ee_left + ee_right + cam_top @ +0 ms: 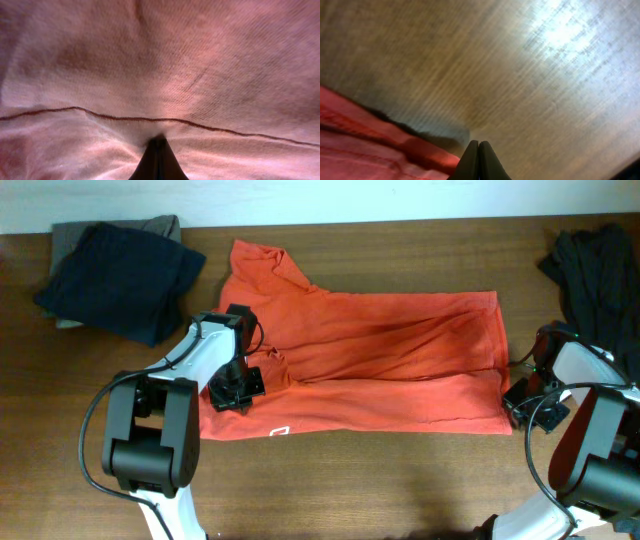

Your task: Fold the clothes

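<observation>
The clothes are a red-orange T-shirt [380,350] lying flat across the table, with a small white logo [279,431] near its front left hem. My left gripper [235,388] is down on the shirt's left part. In the left wrist view the shirt [200,60] fills the frame and puckers toward the shut left gripper [158,142], which pinches the cloth. My right gripper [522,402] sits at the shirt's right edge. Seen from the right wrist, the right gripper [478,145] is shut over bare wood, with the shirt's edge [360,145] just to its left.
A pile of dark blue and grey clothes [120,265] lies at the back left. A black garment [600,260] lies at the back right, close to the right arm. Bare wooden table [380,490] runs along the front.
</observation>
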Robot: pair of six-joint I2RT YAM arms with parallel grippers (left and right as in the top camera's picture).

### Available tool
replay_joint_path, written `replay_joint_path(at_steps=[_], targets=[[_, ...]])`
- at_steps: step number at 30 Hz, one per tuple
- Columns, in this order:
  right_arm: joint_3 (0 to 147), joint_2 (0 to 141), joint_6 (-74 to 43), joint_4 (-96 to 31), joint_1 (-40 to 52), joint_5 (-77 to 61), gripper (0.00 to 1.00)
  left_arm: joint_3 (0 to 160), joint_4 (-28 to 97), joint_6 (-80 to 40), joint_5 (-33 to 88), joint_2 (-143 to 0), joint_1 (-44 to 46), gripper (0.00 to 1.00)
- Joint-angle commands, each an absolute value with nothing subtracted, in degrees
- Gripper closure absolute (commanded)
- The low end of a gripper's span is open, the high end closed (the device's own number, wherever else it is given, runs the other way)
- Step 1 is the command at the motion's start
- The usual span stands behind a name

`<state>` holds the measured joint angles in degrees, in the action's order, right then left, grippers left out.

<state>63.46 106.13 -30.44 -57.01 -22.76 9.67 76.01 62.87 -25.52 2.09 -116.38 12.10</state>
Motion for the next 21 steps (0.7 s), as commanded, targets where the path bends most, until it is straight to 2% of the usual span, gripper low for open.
replay_joint_path(at_steps=[1,11,19,21], targets=[[63.0,106.24,-32.73,-57.82,-24.18,11.22,0.96,74.39,65.58,-27.88,2.24,-119.24,12.6,0.99],[63.4,105.41,-35.03,-59.44,-30.0,10.04,0.96,74.39,69.67,-32.42,2.17,-115.81,18.9,0.99],[66.39,97.47,-34.46,-61.82,-31.16,4.93,0.96,74.41,69.6,-33.87,1.5,-102.06,21.96,0.99],[67.13,94.65,-32.08,-61.71,-31.16,1.1,0.96,74.52,68.93,-33.74,0.05,-98.3,21.91,0.95]])
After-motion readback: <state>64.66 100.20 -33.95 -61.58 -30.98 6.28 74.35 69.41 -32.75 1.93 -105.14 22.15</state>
